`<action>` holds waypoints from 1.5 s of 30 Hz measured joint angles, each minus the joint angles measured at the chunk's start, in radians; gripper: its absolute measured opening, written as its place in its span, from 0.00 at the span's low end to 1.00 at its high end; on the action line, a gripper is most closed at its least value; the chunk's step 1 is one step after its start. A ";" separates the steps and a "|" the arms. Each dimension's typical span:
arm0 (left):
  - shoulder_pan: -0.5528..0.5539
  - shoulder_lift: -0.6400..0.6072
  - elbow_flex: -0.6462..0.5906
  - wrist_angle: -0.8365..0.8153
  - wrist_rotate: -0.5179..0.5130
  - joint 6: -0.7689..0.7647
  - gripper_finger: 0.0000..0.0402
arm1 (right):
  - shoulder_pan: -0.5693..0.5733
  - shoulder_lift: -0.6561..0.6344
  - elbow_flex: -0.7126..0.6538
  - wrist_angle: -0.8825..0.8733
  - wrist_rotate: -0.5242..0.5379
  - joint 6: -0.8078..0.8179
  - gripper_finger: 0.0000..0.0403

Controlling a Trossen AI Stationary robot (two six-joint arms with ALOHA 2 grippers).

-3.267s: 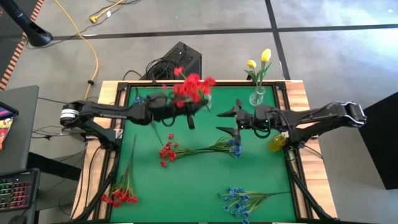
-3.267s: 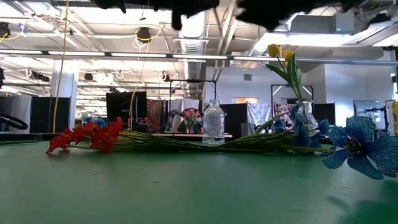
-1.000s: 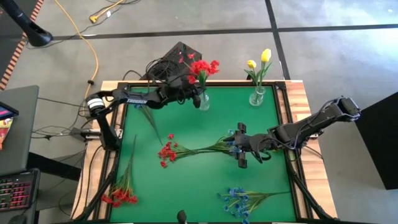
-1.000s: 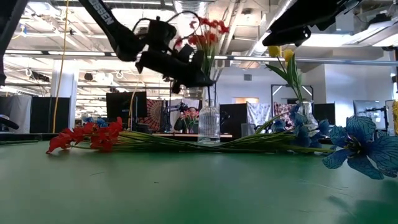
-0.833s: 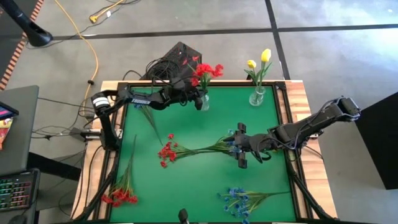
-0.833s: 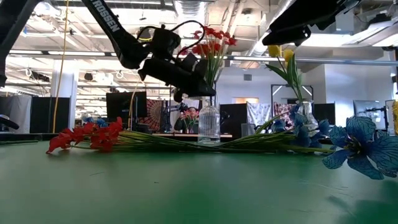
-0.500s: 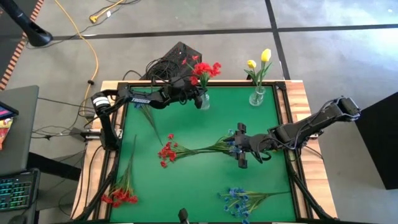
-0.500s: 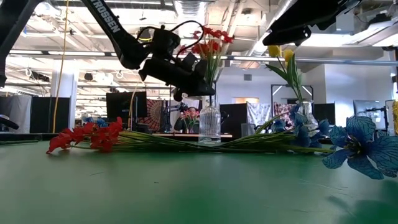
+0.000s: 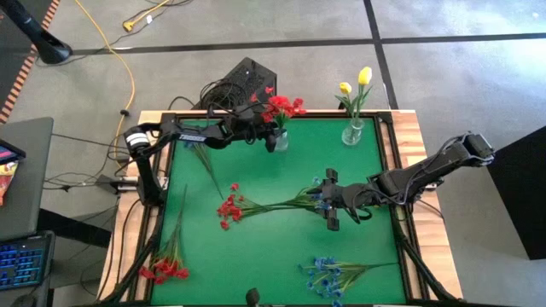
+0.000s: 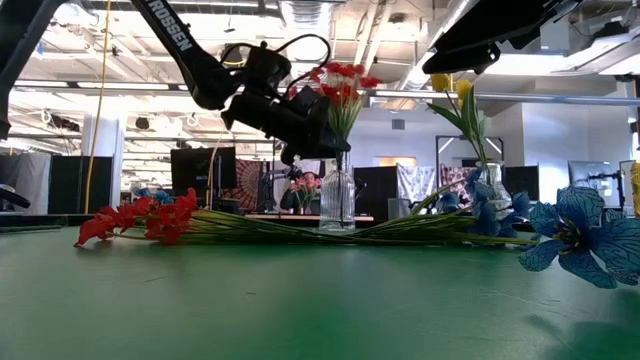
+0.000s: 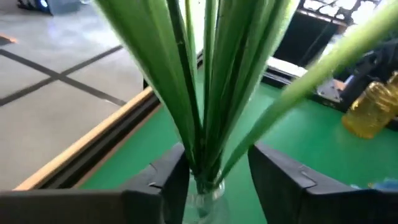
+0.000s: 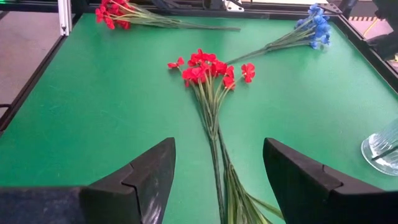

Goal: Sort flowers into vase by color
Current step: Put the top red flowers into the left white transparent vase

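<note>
A red spray (image 9: 284, 106) stands in the clear glass vase (image 9: 279, 140) at the far middle, stems down in its neck (image 11: 203, 194). My left gripper (image 9: 270, 136) is open at the vase's mouth, a finger (image 11: 169, 182) on either side of the stems (image 11: 202, 112); whether one brushes them I cannot tell. Yellow buds (image 9: 358, 82) stand in a second vase (image 9: 351, 133). My right gripper (image 9: 329, 201) hangs open above the stems (image 12: 214, 143) of a red spray (image 9: 229, 210) and a blue spray (image 9: 318, 201) lying crossed mid-table.
More sprays lie flat on the green mat: red (image 9: 165, 271) at the near left, blue (image 9: 328, 278) at the near middle, blue (image 12: 314, 22) at the far left under my left arm. A yellow bottle (image 11: 368, 109) stands by the right edge. A raised frame (image 9: 157, 205) rims the table.
My left gripper has swung the red spray more upright over the vase, then opened and let go. The spray has sunk a little into the vase, its blooms lower than before. My right arm has moved lower.
</note>
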 joint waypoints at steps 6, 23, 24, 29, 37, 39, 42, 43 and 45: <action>0.000 -0.027 0.038 -0.164 0.002 0.041 0.47 | 0.000 0.000 0.000 0.000 -0.001 0.000 0.67; -0.038 -0.028 0.448 -1.039 -0.104 0.340 0.52 | 0.000 0.000 0.000 0.000 -0.002 0.001 0.67; -0.041 -0.028 0.465 -1.080 -0.103 0.350 0.52 | 0.000 0.000 0.000 0.000 -0.002 0.001 0.67; -0.050 -0.028 0.519 -1.234 -0.095 0.398 0.52 | 0.000 0.000 0.000 0.000 -0.002 0.000 0.67; -0.051 -0.027 0.534 -1.347 -0.015 0.477 0.52 | 0.000 0.000 0.000 0.000 -0.002 -0.002 0.67; -0.051 -0.027 0.534 -1.375 0.033 0.499 0.52 | 0.000 0.000 0.000 0.000 -0.002 -0.002 0.67; -0.059 -0.027 0.534 -1.426 0.110 0.524 0.52 | 0.000 0.000 0.000 0.000 -0.002 -0.002 0.67; -0.065 -0.027 0.534 -1.438 0.116 0.524 0.52 | 0.000 0.000 0.000 0.000 -0.002 -0.002 0.67; -0.078 -0.027 0.534 -1.463 0.114 0.524 0.52 | 0.000 0.000 0.000 0.000 -0.002 -0.002 0.67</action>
